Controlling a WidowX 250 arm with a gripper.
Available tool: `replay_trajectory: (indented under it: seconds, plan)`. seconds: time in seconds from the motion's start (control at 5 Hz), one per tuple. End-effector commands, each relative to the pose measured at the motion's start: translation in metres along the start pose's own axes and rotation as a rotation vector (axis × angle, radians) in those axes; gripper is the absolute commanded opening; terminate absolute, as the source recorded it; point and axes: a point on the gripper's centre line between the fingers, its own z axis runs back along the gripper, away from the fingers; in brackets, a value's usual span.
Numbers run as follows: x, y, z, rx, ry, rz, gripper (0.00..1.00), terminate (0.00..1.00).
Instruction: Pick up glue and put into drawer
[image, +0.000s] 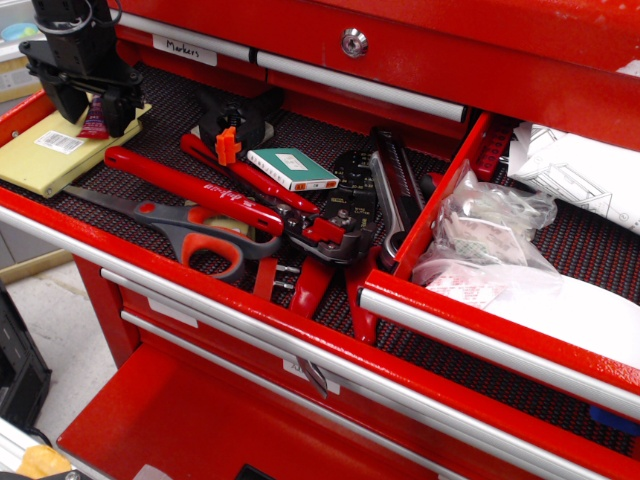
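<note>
The glue (93, 127) is a small maroon tube lying on a flat yellow card package (40, 152) at the far left of the open top drawer (170, 105). My black gripper (91, 121) is lowered over it, with one finger on each side of the tube. The jaws look open and most of the tube is hidden between them. A lower red drawer (200, 420) stands open at the bottom of the view.
Long red-handled tools (190, 190), grey-and-orange scissors (190, 235), a small green-and-white box (293, 168) and a black crimper (350, 200) crowd the drawer to the right of the gripper. A plastic bag (490, 220) and papers fill the right compartment.
</note>
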Motion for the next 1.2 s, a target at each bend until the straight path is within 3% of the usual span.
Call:
replay_trajectory:
  seconds: [0.0, 0.2, 0.4, 0.6, 0.8, 1.0]
  plan:
    - [0.003, -0.017, 0.062, 0.066, 0.012, 0.04, 0.0, 0.0]
    - [-0.004, -0.058, 0.12, 0.179, -0.033, -0.095, 0.0, 0.0]
    - [-0.01, -0.097, 0.175, 0.167, -0.013, -0.207, 0.0, 0.0]
    - [-0.012, -0.138, 0.206, 0.076, -0.049, -0.286, 0.0, 0.0]
    - [-0.016, -0.185, 0.217, -0.003, -0.11, -0.331, 0.0, 0.0]
    - [-0.01, -0.233, 0.228, -0.114, -0.1, -0.305, 0.0, 0.0]
